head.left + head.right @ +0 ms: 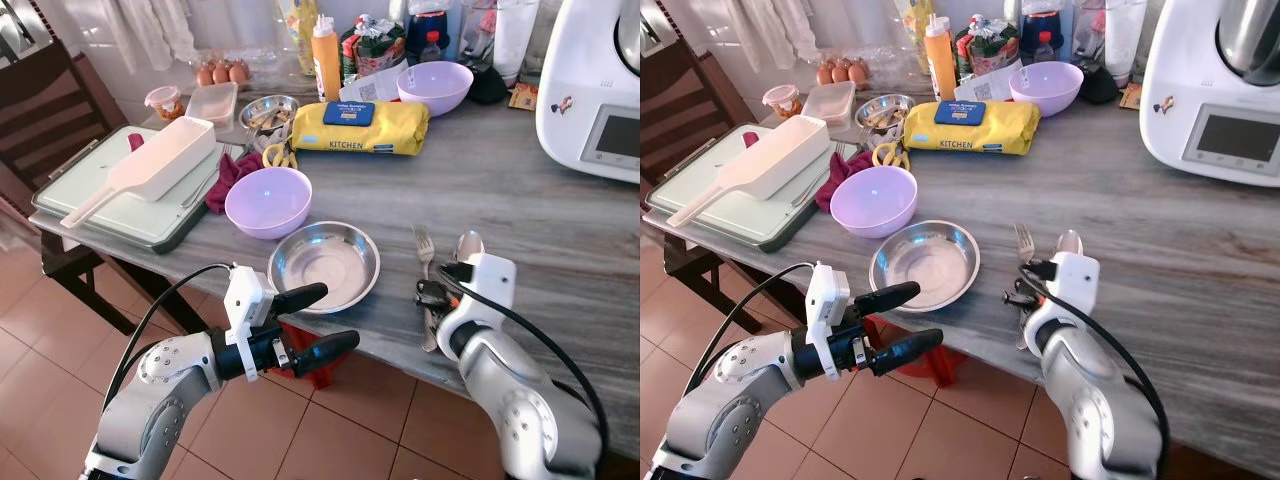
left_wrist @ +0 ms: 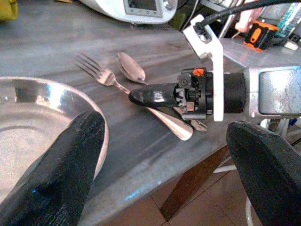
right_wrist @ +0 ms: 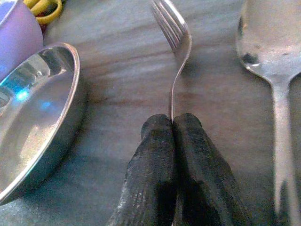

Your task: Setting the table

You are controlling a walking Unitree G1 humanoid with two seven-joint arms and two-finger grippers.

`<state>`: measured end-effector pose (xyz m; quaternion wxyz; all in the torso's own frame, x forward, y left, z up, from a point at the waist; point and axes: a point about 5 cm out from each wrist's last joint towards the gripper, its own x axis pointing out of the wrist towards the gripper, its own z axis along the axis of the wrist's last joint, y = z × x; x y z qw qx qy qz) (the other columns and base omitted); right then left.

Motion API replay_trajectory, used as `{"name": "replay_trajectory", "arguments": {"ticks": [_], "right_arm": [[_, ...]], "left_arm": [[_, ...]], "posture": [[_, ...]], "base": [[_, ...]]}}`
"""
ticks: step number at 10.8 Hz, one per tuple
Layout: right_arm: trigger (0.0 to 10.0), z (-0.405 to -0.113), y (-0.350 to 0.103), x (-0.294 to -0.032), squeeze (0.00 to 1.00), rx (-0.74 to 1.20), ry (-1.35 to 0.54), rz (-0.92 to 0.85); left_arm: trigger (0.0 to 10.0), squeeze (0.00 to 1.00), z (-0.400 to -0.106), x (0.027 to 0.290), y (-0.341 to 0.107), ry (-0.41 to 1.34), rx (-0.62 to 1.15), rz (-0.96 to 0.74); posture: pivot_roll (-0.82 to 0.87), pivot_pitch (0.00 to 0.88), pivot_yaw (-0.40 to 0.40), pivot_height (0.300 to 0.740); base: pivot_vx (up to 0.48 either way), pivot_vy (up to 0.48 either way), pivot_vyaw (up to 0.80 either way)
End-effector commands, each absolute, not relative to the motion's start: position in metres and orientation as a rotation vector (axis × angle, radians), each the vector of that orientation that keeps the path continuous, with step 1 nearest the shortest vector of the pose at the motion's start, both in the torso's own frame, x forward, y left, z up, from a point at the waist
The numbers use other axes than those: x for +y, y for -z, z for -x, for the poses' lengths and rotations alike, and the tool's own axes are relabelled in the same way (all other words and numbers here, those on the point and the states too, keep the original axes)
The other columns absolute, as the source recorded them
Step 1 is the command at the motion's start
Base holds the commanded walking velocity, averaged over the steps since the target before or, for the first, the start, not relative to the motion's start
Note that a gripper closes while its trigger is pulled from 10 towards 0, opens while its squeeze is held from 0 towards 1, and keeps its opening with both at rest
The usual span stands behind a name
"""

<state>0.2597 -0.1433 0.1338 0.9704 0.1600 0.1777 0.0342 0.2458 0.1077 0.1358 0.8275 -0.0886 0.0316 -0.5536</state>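
My right gripper (image 3: 173,123) is clenched on the handle of the one fork (image 1: 423,247), which lies on the grey table (image 1: 520,190) between one spoon (image 1: 467,245) and one steel plate (image 1: 324,265). My left gripper (image 1: 320,320) hangs spread wide at the table edge. Two lilac bowls (image 1: 268,200) stand beyond; a yellow pack (image 1: 360,127) reads "KITCHEN".
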Motion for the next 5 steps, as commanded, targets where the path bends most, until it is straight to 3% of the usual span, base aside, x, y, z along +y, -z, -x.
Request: {"name": "replay_trajectory", "arguments": {"ticks": [1,5], "right_arm": [[0.0,-0.2535,-0.1275,-0.1306,0.00,0.394,-0.073,-0.394],[0.0,-0.2491,-0.1340,-0.1276,0.00,0.353,-0.063,-0.430]], "left_arm": [[10.0,0.00,-0.2465,0.1091,-0.1317,1.180,0.096,0.180],[10.0,0.00,-0.2545,0.1012,-0.1341,1.225,0.094,0.173]], "posture": [[-0.14,0.117,0.191,0.740],[-0.18,0.116,0.225,0.740]], "base": [[0.000,0.000,0.00],[0.000,0.000,0.00]]}}
